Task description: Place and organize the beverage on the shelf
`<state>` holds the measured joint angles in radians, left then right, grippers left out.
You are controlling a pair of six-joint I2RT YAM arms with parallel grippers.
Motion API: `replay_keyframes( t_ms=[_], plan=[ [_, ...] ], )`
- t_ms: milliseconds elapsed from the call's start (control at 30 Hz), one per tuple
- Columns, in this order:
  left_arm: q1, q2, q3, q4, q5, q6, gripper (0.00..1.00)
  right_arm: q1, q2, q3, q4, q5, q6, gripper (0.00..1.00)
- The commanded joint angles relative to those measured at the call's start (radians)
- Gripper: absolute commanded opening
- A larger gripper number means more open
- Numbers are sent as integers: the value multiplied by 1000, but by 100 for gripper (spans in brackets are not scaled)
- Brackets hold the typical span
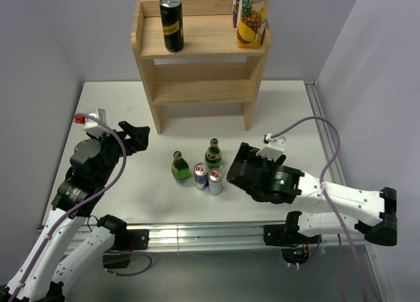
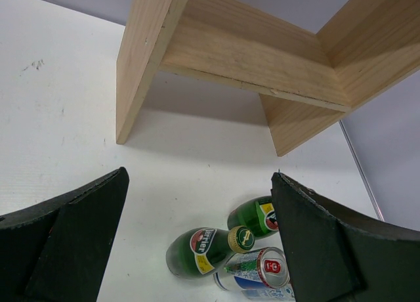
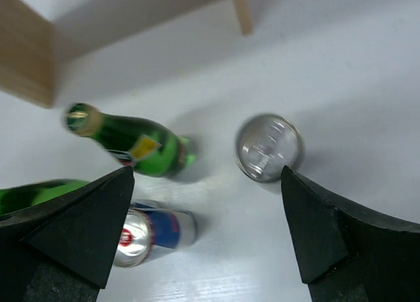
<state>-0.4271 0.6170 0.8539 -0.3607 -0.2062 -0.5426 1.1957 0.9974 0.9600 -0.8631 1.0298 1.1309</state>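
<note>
Only blurrily, one slim can [image 3: 269, 148] ahead of the spread-fingered right gripper [image 3: 207, 174].

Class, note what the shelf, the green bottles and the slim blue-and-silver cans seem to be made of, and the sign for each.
Shelf: unpainted light wood, matte; grain lines show. Green bottles: likely glass, glossy; translucent green with bright highlights. Slim cans: probably aluminium, shiny; reflective silver tops.
</note>
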Motion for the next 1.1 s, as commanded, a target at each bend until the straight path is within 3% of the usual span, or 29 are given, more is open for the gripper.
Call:
replay_keyframes(
  t_ms=[0,100,467,733,1067],
  plan=[
    [1,-2,5,31,17,6,97,8,90,-26,-313,38,437,100],
    [1,1,2,31,18,6,97,8,160,-44,-338,4,509,100],
    [1,13,2,34,28,6,97,-13,201,-191,-157,-31,520,100],
    [1,13,-3,37,39,1,97,-91,251,-360,279,-40,313,100],
    [2,24,-1,39,48,3,97,-186,400,-408,570,47,135,100]
  ],
)
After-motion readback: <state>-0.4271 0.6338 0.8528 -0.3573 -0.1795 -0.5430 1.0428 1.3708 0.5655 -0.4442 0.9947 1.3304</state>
